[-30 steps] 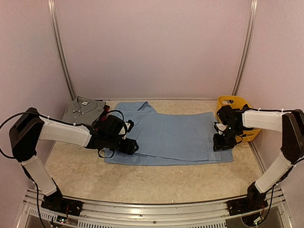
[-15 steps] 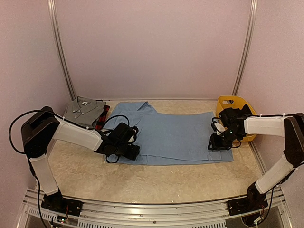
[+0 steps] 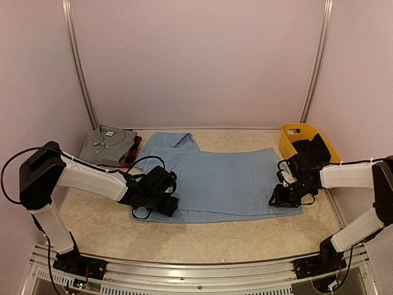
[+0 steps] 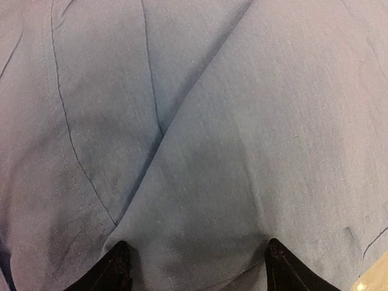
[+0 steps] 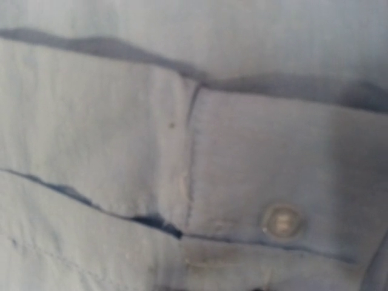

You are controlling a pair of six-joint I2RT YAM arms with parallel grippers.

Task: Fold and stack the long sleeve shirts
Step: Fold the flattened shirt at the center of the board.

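Item in hand: blue shirt (image 3: 227, 181), spread flat mid-tabletop (image 3: 202, 236), collar toward the back left.
Detail: a sleeve cuff (image 5: 273, 176) with its button (image 5: 282, 219) lies folded in on the body.
Left side: left claw (image 3: 166, 203) released, tips wide apart, pressing the cloth at the near left edge.
Right side: right claw (image 3: 279, 198) low at the near right corner; I cannot tell whether it is clenched.
Finished pile: grey shirt (image 3: 107, 142) folded atop plaid shirt (image 3: 132, 150), back left.
Also present: yellow basket (image 3: 293, 135), far right.
Step, as judged: dragging the shirt toward the front of the table.
Care: pinch every layer, cuff included; lift both ends level.
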